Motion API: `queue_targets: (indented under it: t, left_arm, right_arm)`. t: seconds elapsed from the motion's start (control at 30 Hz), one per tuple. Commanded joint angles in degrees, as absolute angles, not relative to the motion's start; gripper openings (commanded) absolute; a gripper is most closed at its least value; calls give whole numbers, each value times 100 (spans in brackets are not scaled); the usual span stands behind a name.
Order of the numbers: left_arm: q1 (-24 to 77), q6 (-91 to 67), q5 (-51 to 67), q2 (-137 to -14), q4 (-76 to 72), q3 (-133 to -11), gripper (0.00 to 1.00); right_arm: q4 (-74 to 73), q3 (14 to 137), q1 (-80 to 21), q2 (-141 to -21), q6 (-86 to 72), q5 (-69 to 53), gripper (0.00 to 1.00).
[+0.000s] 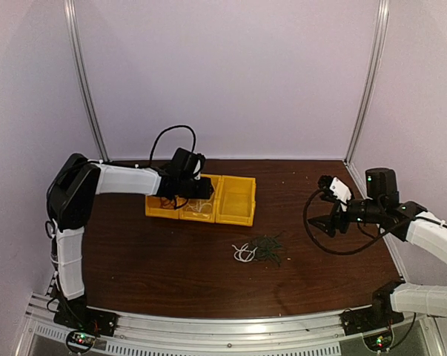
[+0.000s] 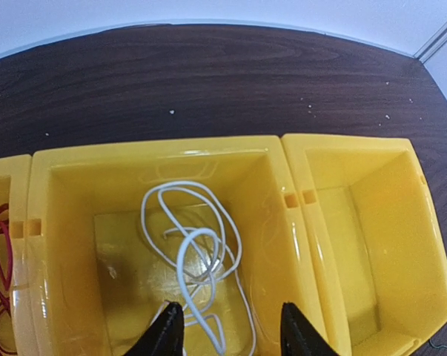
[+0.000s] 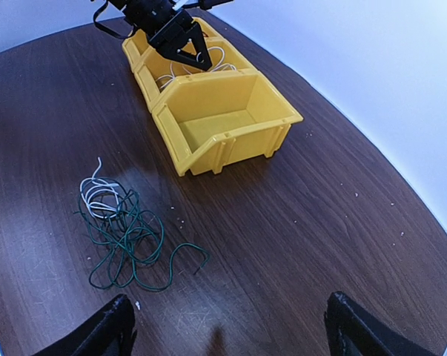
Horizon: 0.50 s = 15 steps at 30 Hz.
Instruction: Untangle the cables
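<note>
Both pairs of jaws gape empty: left gripper above a curly white wire lying in the middle yellow plastic bin; right gripper far right; dark green wire tangled on the brown wooden table.

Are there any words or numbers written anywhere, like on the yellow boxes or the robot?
None: no writing shows on the yellow bins, the white cable in the bin, the green cable, the table or the robot arms. The tiny lights on the arm bases are just glowing dots, not letters.
</note>
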<state>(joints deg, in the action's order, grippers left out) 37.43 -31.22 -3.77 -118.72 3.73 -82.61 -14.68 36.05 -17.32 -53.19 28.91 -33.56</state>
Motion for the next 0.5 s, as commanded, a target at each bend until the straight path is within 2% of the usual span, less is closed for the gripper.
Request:
queue_targets:
  t: [0.0,0.1,0.27,0.47]
  left_arm:
    - [3733,-3027,-416,-11238,378,-8163,50]
    - [3797,-2879,-512,-10764,293,-7955,54]
    - [4024,-2572,-649,-9878,127,-7446,56]
    - [4619,-1950,793,-8747,-1604,-5707,54]
  right_arm:
    - [-1423,3526,-1696,-5269,3090,-3422,88]
    - [-1466,3563,-1696,-5388,3160,-3502,87]
    - [-1667,3678,-1726,-5586,3375,-3740,84]
    - [-1957,3984,-2221,-6216,3585,-3631,82]
